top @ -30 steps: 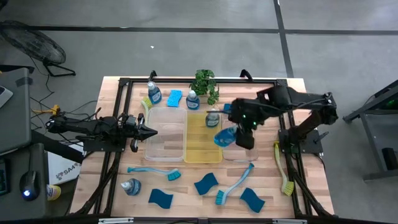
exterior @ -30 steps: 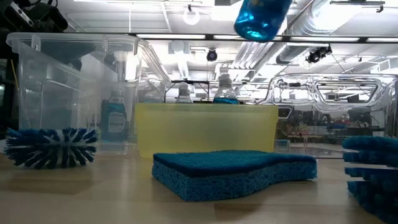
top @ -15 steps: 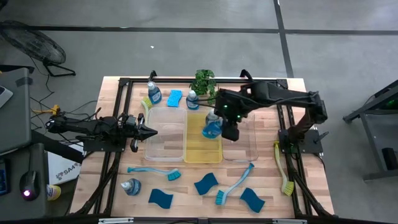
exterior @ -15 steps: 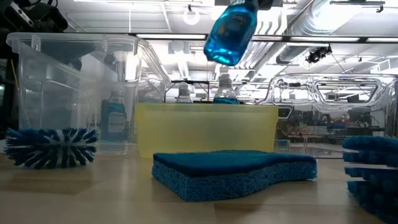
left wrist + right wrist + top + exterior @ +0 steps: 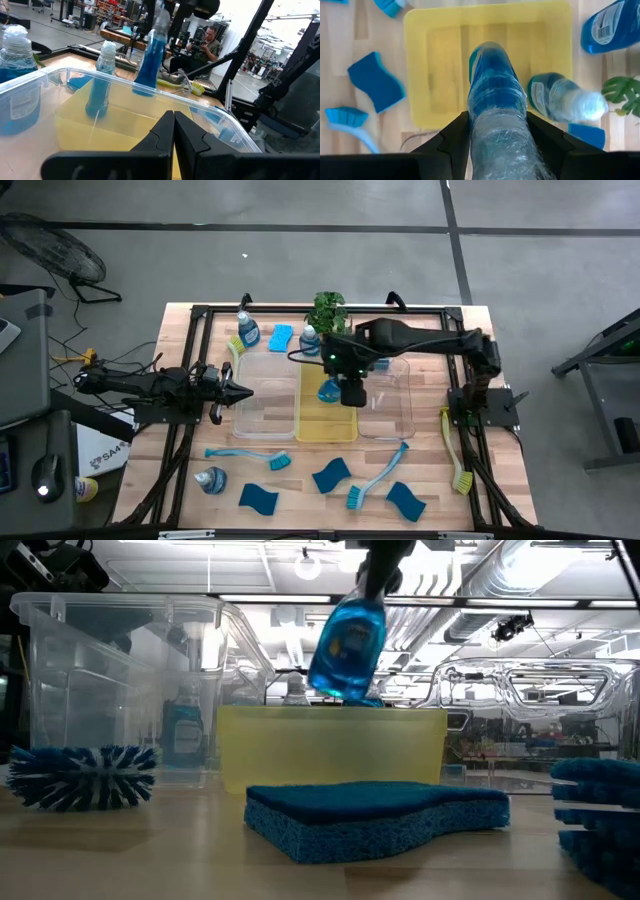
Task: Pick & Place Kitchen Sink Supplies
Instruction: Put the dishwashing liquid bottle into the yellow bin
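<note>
Having been carried leftward from the clear tray (image 5: 385, 405), the soap bottle (image 5: 330, 389) is held clamped in the right gripper (image 5: 348, 390) above the yellow tray (image 5: 325, 428); release is judged imminent.

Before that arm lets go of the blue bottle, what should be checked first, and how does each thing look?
1. Right gripper clamps soap bottle: ok.
2. Bottle hangs over yellow tray: ok.
3. Bottle low enough to release: not ok, it hangs above the tray rim.
4. Tray floor bare under the bottle: ok.
5. Left gripper shut, parked beside the clear tray, out of the way: ok.
</note>
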Robot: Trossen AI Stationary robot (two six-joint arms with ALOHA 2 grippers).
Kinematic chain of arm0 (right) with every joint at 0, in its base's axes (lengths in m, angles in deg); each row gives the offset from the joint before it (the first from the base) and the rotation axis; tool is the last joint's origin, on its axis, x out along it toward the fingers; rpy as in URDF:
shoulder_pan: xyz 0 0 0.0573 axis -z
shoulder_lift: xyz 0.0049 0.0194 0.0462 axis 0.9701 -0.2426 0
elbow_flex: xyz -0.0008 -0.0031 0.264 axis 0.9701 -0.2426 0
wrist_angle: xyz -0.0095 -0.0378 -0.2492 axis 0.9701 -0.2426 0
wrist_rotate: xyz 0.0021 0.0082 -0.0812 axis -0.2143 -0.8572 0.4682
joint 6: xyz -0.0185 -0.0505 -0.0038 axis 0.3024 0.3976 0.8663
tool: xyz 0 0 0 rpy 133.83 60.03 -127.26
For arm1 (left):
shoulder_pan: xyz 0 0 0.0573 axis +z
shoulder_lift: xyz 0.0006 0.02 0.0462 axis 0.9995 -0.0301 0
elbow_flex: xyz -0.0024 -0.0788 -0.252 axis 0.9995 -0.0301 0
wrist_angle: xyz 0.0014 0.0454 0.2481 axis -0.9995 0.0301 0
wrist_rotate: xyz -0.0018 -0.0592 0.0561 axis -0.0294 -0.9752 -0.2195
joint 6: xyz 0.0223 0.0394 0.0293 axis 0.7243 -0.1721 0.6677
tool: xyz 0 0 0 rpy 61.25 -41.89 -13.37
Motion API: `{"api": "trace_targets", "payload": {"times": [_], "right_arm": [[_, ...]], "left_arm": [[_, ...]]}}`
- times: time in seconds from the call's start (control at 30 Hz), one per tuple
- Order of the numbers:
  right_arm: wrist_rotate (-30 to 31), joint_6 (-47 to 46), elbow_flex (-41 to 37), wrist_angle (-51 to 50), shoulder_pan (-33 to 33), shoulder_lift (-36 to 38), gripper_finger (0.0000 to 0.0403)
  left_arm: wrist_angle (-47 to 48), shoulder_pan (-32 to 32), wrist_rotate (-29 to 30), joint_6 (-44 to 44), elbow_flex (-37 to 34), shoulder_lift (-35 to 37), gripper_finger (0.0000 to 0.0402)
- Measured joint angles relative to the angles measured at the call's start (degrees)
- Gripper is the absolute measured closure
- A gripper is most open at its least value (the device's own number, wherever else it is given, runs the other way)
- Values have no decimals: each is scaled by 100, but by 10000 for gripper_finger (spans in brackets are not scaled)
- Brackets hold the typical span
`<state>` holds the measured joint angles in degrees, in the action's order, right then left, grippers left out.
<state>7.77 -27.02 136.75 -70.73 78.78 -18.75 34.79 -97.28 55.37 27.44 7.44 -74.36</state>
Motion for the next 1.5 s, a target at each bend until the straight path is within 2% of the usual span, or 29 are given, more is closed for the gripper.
{"api": "trace_targets", "payload": {"times": [0.23,0.37,0.63,1.5], "right_arm": [[94,267,1469,-698,47,-902,249],[366,392,2177,-1298,61,-1425,249],[418,431,1479,-1282,58,-1416,249],[764,779,565,-1040,296,-1407,249]], "left_arm": [[0,1,0,0,0,0,399],[-1,1,0,0,0,-1,399],[1,-1,-1,0,0,-1,399],[1,1,0,0,0,-1,399]]}}
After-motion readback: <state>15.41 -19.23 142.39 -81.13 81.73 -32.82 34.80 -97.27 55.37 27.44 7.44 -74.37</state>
